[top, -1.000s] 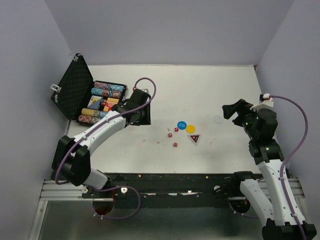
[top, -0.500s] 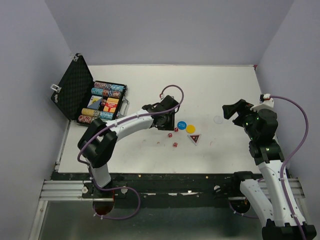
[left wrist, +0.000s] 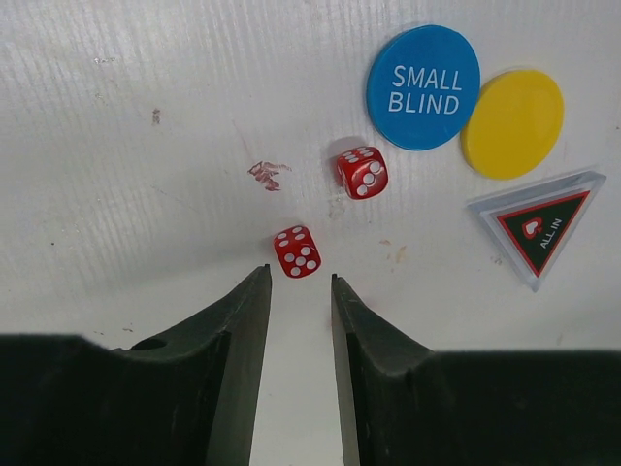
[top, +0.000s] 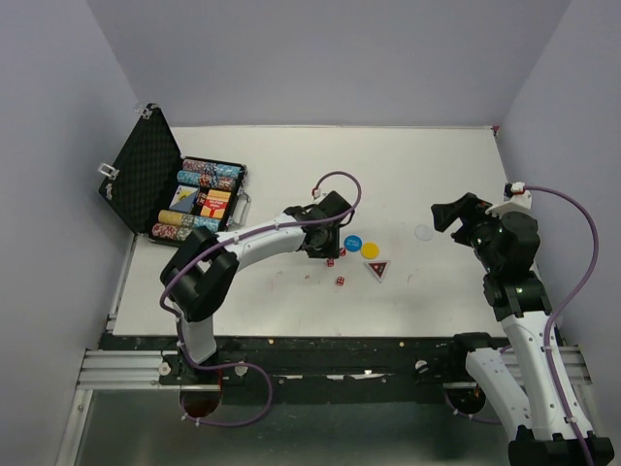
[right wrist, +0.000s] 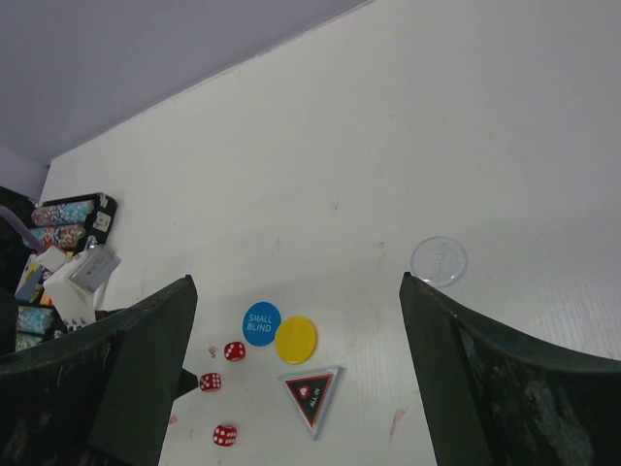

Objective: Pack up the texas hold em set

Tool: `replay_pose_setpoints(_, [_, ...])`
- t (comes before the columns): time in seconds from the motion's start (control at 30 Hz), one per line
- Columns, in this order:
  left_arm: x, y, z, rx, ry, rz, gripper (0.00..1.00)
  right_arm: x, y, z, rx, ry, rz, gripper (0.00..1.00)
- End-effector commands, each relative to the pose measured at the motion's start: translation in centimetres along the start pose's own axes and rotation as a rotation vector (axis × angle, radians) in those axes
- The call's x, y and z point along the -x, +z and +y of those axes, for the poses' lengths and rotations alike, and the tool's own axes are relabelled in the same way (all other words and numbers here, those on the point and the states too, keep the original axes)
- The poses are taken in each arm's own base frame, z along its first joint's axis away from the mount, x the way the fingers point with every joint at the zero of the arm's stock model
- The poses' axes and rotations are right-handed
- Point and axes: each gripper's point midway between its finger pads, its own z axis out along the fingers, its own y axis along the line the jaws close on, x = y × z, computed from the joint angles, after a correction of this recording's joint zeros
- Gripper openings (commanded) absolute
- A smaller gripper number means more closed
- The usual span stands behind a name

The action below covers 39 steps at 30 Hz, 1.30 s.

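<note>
White table (top: 437, 165), grey walls: within the last second the left gripper (left wrist: 299, 280) has swung from the open case (top: 146, 180) at ten o'clock to centre, jaws narrow and empty, just short of a red die (left wrist: 297, 251), so loose-piece pickup looks imminent. The right gripper (top: 454, 216) hangs wide and empty at three o'clock; free slots in the case are too small to make out.

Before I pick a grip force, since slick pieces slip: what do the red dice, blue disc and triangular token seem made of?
Red dice: probably hard plastic, glossy, slightly translucent, with white pips. Blue disc: opaque plastic, fairly matte, white printed lettering. Triangular token: looks like clear acrylic, its see-through rim framing a dark printed face.
</note>
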Motion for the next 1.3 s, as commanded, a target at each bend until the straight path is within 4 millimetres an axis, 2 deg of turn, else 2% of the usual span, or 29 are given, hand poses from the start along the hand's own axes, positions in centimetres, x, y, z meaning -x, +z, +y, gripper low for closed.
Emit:
replay_pose_setpoints(0.0, [0.3, 0.6, 0.2, 0.039, -0.003, -0.015, 0.41, 0.2, -0.2, 0.3, 0.021, -0.014, -0.001, 0.93])
replay_pose_setpoints(0.43, [-0.3, 1.6, -0.8, 0.039, 0.026, 0.011, 0.41, 0.1, -0.2, 0.3, 0.022, -0.014, 0.001, 0.93])
replay_pose_setpoints(1.0, [-1.1, 2.6, -0.1, 0.092, 0.064, 0.033, 0.4, 0.0, -0.2, 0.3, 0.022, -0.015, 0.003, 0.93])
replay_pose_setpoints(1.27, [-0.7, 2.3, -1.4, 0.039, 0.084, 0.001, 0.41, 0.1, -0.2, 0.4, 0.026, -0.015, 0.003, 0.93])
